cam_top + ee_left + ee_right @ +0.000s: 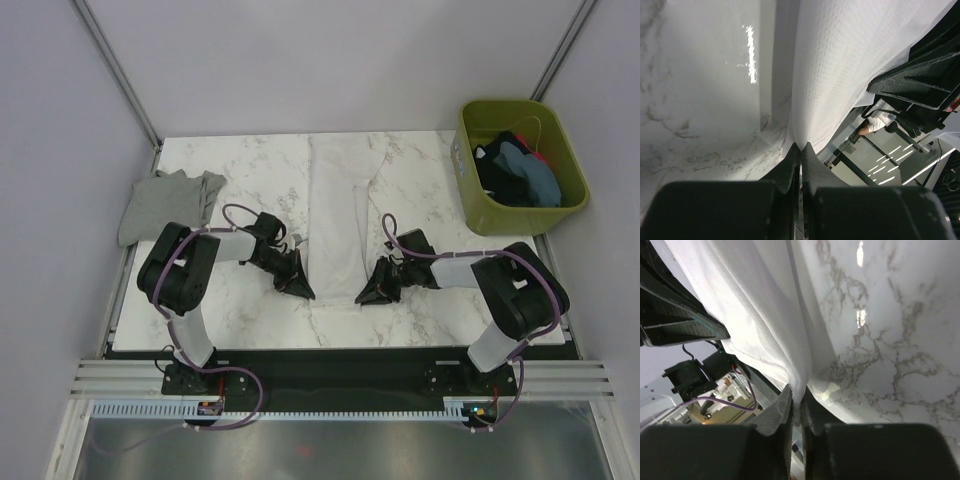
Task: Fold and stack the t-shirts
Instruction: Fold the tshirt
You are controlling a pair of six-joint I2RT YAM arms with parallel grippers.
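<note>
A white t-shirt (338,215) lies folded into a long narrow strip down the middle of the marble table. My left gripper (300,287) is shut on the strip's near left corner; in the left wrist view (801,146) the cloth (835,65) runs up from the closed jaws. My right gripper (368,293) is shut on the near right corner; in the right wrist view (799,396) white cloth (760,300) is pinched between the jaws. A grey t-shirt (168,203) lies folded at the table's left edge. Blue-teal and dark shirts (516,170) fill the bin.
An olive-green plastic bin (470,185) stands on the table's back right corner. The marble table (250,180) ends just near of both grippers. Grey walls and metal frame posts close in the back and sides.
</note>
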